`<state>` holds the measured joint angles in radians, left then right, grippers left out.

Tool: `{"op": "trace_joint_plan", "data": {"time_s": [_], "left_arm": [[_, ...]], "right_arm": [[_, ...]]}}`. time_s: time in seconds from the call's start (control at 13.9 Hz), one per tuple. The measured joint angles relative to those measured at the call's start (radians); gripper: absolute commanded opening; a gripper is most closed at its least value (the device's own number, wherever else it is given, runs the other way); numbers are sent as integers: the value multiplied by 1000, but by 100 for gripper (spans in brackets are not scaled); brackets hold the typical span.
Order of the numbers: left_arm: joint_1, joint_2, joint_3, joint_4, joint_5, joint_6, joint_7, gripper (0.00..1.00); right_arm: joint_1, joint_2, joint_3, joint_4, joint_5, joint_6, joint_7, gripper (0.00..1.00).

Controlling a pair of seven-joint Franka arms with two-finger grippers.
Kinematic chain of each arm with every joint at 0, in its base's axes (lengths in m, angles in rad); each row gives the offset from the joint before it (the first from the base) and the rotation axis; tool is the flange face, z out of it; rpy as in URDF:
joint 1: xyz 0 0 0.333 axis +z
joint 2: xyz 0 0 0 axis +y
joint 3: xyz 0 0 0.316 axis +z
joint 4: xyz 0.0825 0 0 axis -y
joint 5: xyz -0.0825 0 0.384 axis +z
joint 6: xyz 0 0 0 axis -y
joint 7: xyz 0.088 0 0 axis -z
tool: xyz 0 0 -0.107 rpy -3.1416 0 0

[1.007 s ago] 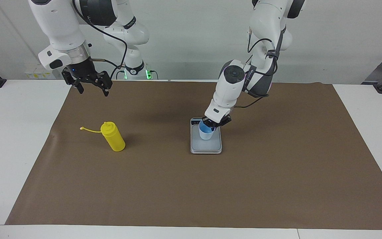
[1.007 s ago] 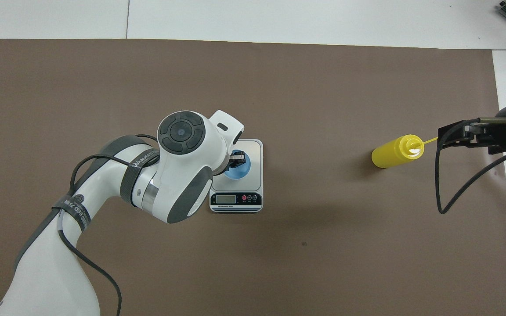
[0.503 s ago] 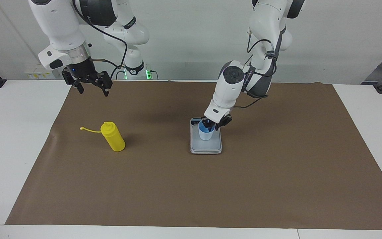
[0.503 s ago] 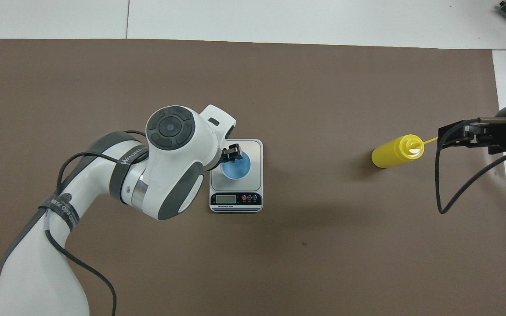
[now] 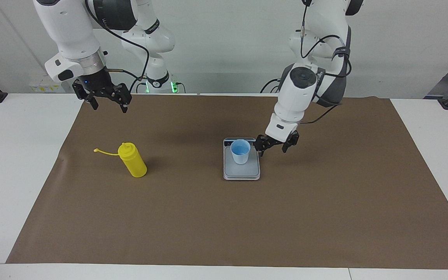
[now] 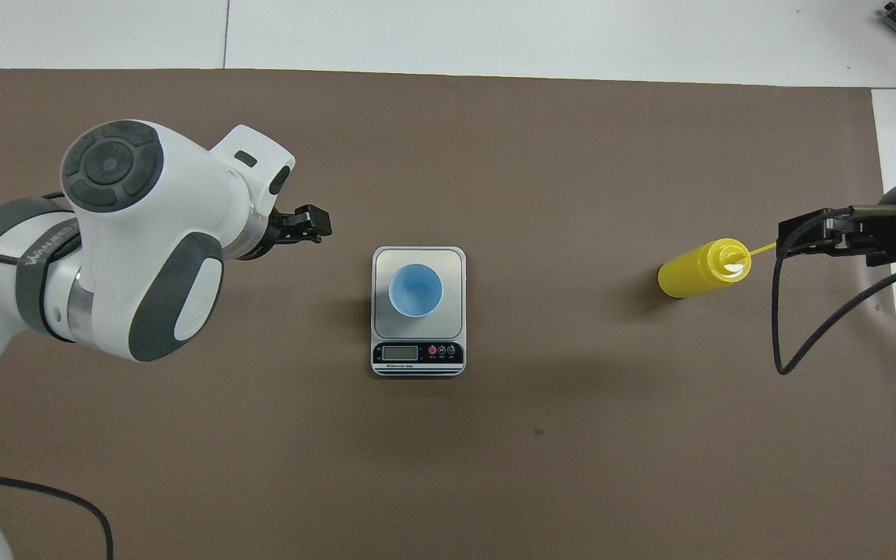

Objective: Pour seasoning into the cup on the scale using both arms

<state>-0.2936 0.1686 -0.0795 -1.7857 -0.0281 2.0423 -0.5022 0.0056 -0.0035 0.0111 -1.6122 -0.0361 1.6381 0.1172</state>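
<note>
The light-blue cup (image 5: pixel 240 151) (image 6: pixel 415 291) stands upright and free on the grey plate of the scale (image 5: pixel 242 172) (image 6: pixel 453 261). My left gripper (image 5: pixel 273 151) (image 6: pixel 312 225) hangs open just off the scale, well above the mat toward the left arm's end, with nothing between its fingers. The yellow seasoning bottle (image 5: pixel 132 160) (image 6: pixel 698 269) stands on the mat toward the right arm's end, its thin cap strap sticking out sideways. My right gripper (image 5: pixel 109 107) (image 6: pixel 810 235) is open and raised over the mat's edge near the bottle, clear of it.
A brown mat (image 5: pixel 224 217) covers most of the white table (image 5: pixel 10 163). The scale's dark display strip (image 6: pixel 418 354) faces the robots. A black cable (image 6: pixel 786 342) loops down from the right arm.
My left gripper has opened, let go of the cup and drawn away sideways toward the left arm's end. The cup stays on the scale. The right arm has not moved.
</note>
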Motion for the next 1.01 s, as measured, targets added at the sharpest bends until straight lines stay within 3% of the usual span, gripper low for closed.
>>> {"op": "trace_joint_plan", "data": {"time_s": [0.36, 0.72, 1.01], "left_arm": [[120, -87, 2, 1, 2, -110, 229, 100], [250, -174, 3, 1, 2, -209, 458, 100], [305, -195, 3, 49, 2, -301, 515, 100]], "right_arm": [[-57, -6, -3, -33, 0, 28, -91, 100], [-116, -61, -4, -182, 25, 167, -406, 100], [-168, -89, -6, -284, 107, 283, -683, 100]]}}
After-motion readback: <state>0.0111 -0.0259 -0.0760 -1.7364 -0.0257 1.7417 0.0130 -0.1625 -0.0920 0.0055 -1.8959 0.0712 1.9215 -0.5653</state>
